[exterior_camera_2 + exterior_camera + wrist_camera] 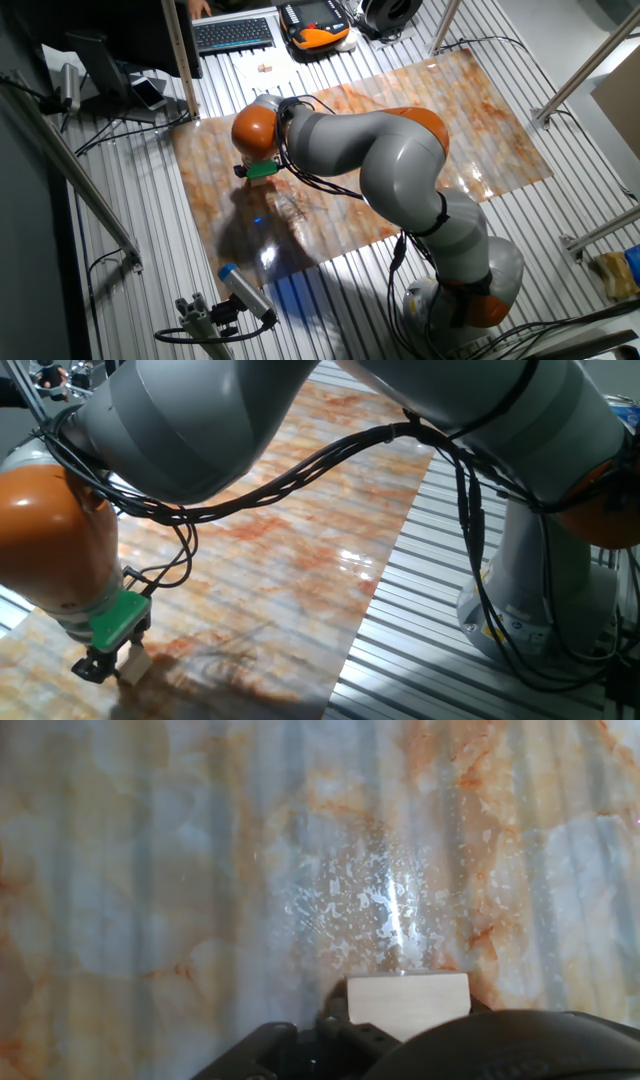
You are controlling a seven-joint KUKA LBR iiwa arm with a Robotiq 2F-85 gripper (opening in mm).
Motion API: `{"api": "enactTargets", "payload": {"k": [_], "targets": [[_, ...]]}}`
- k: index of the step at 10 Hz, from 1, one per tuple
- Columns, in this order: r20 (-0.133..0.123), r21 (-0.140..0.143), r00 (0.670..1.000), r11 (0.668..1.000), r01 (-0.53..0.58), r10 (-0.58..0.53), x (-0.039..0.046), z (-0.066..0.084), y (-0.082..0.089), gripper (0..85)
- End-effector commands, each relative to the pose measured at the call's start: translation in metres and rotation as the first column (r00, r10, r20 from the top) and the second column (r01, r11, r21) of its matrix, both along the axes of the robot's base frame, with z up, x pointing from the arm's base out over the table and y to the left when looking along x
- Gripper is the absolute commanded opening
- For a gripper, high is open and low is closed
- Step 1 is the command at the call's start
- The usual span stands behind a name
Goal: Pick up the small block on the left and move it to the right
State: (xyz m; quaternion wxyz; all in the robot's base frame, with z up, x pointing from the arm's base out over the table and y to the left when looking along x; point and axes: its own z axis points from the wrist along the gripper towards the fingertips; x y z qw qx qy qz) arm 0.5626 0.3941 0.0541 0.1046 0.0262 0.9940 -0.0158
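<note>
The black two-finger gripper (112, 663) is clamped on the small light-tan wooden cube (134, 662), low over the glossy marbled orange-and-white tabletop (300, 550) at its left end. The risk: the hold looks off-centre, so the cube could twist out mid-carry.
</note>
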Motion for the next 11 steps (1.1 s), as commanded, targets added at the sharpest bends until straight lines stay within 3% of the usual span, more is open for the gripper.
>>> {"api": "enactTargets", "payload": {"k": [1, 3, 4, 7, 8, 9, 10, 11], "targets": [[0.004, -0.004, 1.0, 1.0, 0.007, -0.007, -0.0001, -0.0004, 0.0001, 17.0], [0.017, -0.014, 1.0, 1.0, 0.018, -0.018, 0.0, -0.0016, 0.0003, 17.0], [0.023, -0.019, 0.999, 0.999, 0.026, -0.025, 0.0, -0.0017, 0.0004, 34.0], [0.032, 0.006, 0.999, 0.999, 0.032, -0.032, 0.0001, -0.0018, 0.0007, 34.0], [0.038, 0.008, 0.999, 0.999, 0.038, -0.038, 0.0002, -0.0022, 0.0008, 51.0], [0.047, 0.007, 0.998, 0.999, 0.051, -0.052, 0.0002, -0.0023, 0.001, 51.0], [0.057, -0.005, 0.996, 0.997, 0.073, -0.073, 0.0003, -0.0019, 0.0018, 68.0], [0.051, -0.012, 0.994, 0.996, 0.093, -0.092, 0.0003, -0.0016, 0.0024, 68.0]]}}
